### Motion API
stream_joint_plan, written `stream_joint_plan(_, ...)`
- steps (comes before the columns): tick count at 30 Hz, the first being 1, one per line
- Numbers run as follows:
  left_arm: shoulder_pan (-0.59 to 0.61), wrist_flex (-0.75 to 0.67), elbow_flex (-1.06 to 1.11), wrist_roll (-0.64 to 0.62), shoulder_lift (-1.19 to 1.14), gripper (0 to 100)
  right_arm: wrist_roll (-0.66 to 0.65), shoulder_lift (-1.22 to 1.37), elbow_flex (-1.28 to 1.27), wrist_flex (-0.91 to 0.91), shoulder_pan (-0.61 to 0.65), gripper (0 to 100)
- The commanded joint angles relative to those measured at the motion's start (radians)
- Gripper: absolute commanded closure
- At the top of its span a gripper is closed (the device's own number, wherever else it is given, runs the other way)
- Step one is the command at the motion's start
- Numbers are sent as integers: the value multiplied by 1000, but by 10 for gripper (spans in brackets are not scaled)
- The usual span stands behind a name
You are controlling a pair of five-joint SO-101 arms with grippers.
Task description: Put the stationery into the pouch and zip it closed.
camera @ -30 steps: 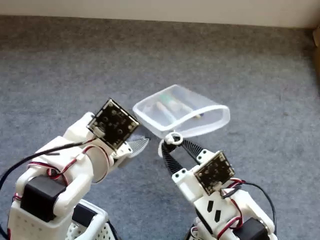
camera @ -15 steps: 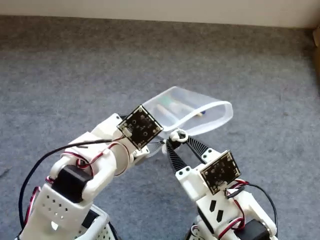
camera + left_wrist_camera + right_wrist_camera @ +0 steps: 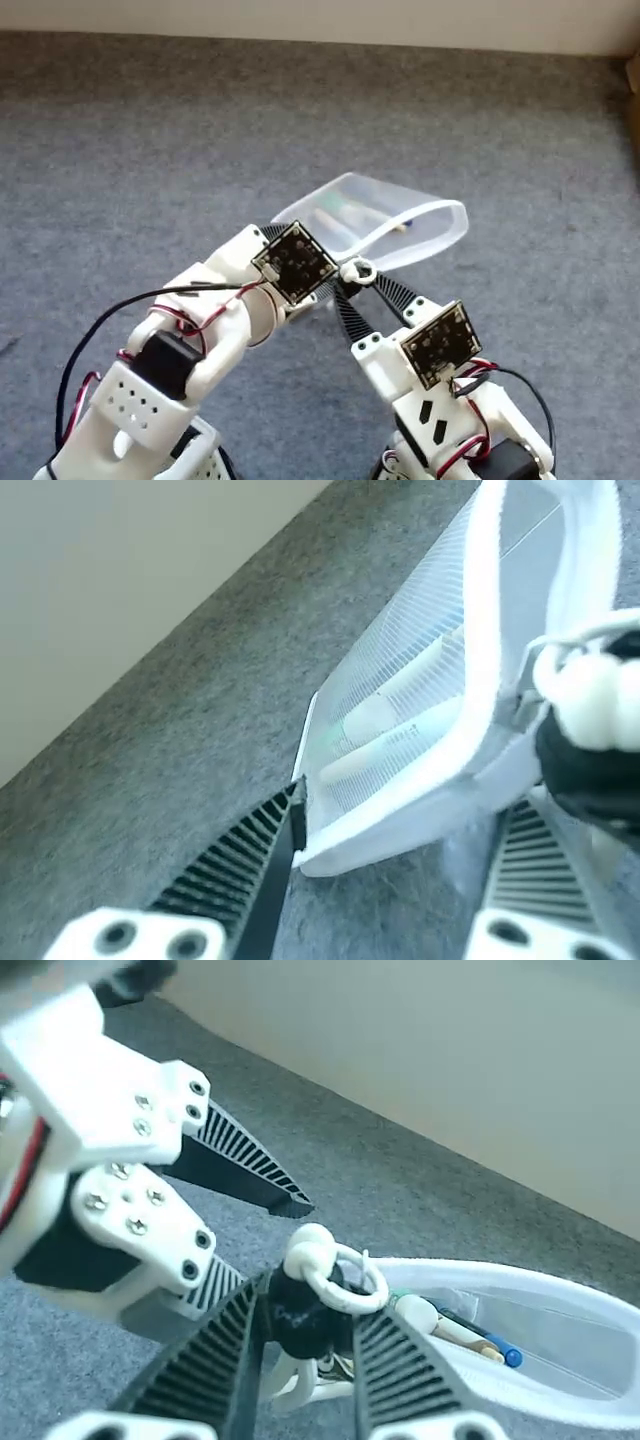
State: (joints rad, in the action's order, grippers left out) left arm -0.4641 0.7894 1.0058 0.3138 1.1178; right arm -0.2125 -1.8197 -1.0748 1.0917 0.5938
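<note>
Grey carpet [image 3: 150,130], high view: short pile running back to a pale wall [image 3: 320,15]; you are working straight on it.
High view, pouch [image 3: 425,240]: translucent white, lying near the middle just beyond both arms, its mouth standing open, so the zip is not yet run.
High view, stationery [image 3: 340,215]: already inside, pale shapes showing through the side; loading looks done to me, and zipping is the step in hand.
High view, right gripper [image 3: 352,288]: at the pouch's near edge, closed tight on the zip pull [image 3: 358,270], placed to drag it along the mouth.
High view, left arm [image 3: 230,320]: its camera board [image 3: 295,262] sits over the pouch's near-left corner, probably so you can anchor the fabric against the pull.
Left wrist view, left gripper [image 3: 410,825]: fingers [image 3: 235,885] spread wide with the pouch corner between them; one tip touches the corner's edge, the other lies beneath the fabric, nothing pinched yet.
Left wrist view, stationery [image 3: 385,715]: pale pens lying along the ribbed side, well inside.
Right wrist view, right gripper [image 3: 305,1315]: clamped on the zip pull's black tab, with the white ring [image 3: 335,1275] standing above the fingertips.
Right wrist view, left gripper: just beside the pull, fingers parted.
Right wrist view, pouch [image 3: 540,1360]: pens, one with a blue cap [image 3: 510,1358], lie in the open mouth; close your left fingers before you pull, or the whole pouch may slide instead.
</note>
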Motion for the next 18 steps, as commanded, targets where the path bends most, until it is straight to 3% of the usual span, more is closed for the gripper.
stream_joint_plan(1, -13, -157, 65, 5, 10, 716, 2, -16, 67, -5, -15, 994)
stream_joint_plan(9, -21, -204, 88, 5, 10, 799, 0, -15, 67, -5, -15, 994)
stream_joint_plan(18, -58, -198, 90, 2, 10, 808, 0, -12, 67, -7, -15, 994)
